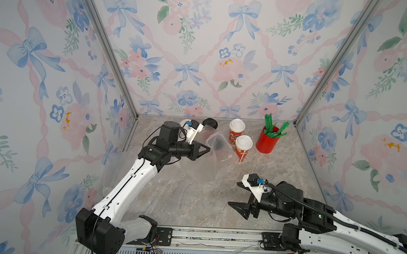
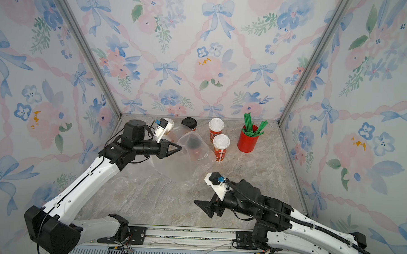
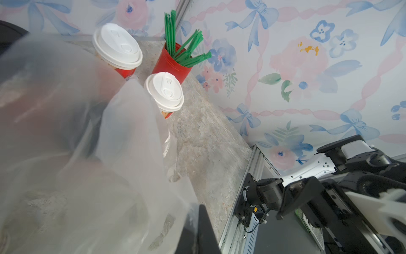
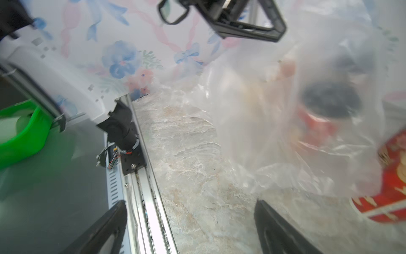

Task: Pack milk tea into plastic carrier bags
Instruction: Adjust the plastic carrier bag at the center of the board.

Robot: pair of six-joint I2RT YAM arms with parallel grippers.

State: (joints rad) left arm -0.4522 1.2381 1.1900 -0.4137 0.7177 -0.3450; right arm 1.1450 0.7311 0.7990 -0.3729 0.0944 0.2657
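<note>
My left gripper (image 1: 209,149) (image 3: 197,228) is shut on the edge of a clear plastic carrier bag (image 1: 220,157) (image 3: 87,132) and holds it up. A black-lidded red milk tea cup (image 1: 218,144) (image 4: 329,102) shows dimly through that bag. Just right of it stand two white-lidded red cups (image 1: 237,131) (image 1: 243,148), outside the bag. Another black-lidded cup (image 1: 209,123) and a white-lidded one (image 1: 185,123) stand at the back, partly hidden by the left wrist. My right gripper (image 1: 233,194) (image 4: 191,231) is open and empty, well above the table's front, just right of the middle.
A plain red cup of green straws (image 1: 268,142) (image 3: 173,61) stands at the back right. More clear plastic (image 1: 167,185) lies flat on the marble table (image 1: 194,207) under the left arm. A metal rail (image 1: 216,234) runs along the front edge, and floral walls close in three sides.
</note>
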